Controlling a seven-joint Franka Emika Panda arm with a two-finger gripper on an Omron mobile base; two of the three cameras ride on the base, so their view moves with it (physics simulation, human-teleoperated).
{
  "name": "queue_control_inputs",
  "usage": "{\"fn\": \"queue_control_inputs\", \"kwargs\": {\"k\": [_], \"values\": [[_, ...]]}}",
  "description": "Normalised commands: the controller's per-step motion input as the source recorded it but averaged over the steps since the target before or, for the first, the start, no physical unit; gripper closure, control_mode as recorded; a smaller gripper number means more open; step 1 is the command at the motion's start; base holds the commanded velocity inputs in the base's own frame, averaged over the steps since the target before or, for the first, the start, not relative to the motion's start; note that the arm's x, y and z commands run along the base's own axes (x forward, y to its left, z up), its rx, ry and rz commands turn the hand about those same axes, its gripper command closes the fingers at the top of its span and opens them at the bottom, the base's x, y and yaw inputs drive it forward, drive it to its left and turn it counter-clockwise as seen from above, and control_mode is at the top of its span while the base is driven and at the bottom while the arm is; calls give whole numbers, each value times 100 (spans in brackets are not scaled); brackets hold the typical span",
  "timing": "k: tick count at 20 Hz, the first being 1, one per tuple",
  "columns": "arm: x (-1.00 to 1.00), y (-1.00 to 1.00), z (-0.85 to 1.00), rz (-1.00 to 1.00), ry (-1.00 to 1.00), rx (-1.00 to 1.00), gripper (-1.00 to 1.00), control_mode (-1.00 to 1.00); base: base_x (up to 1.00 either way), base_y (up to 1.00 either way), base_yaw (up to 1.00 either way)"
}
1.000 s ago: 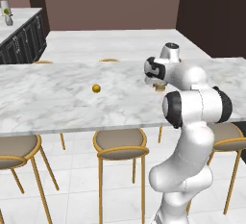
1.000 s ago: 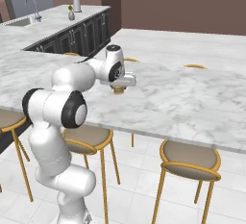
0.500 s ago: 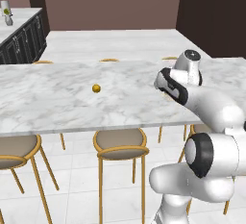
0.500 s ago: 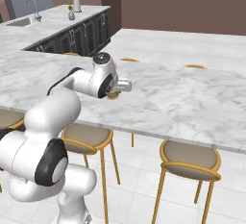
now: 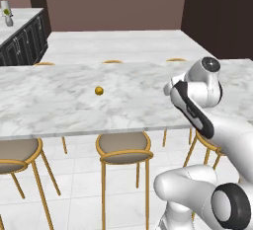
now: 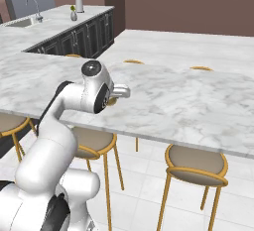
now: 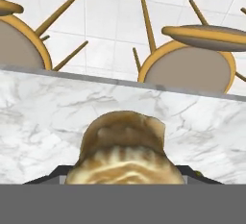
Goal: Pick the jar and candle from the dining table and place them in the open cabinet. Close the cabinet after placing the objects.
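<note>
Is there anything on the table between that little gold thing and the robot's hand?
Nothing: in the left base view, bare marble of the dining table runs from the candle across to the gripper.

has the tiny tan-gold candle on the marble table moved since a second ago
No. The tiny tan-gold candle sits at the same spot on the white marble dining table, behind the same stool.
</note>
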Motion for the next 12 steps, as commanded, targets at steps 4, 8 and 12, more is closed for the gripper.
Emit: {"fn": "queue_control_inputs", "kwargs": {"k": [4,8,12], "values": [[0,0,0,0,0,0,100,-100,0,0,0],[-10,0,0,0,-2,0,100,100,-38,6,1],[0,0,0,0,0,0,100,100,-88,65,1]]}}
